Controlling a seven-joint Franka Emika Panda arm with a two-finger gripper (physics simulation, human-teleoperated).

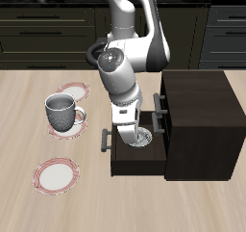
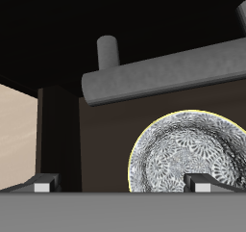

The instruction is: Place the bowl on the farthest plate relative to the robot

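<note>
Tool [image 1: 135,130] hangs directly over the bowl [image 2: 189,155] inside the open drawer [image 1: 135,160].

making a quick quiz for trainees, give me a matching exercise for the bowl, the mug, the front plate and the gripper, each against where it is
Things:
1. bowl
2. mug
3. plate nearest the table's front edge
4. gripper

Places:
A. bare on the open tabletop
B. inside the open drawer of the dark cabinet
C. standing on a plate
D. lowered over the drawer, at the bowl

Pairs: 1-B, 2-C, 3-A, 4-D
</note>
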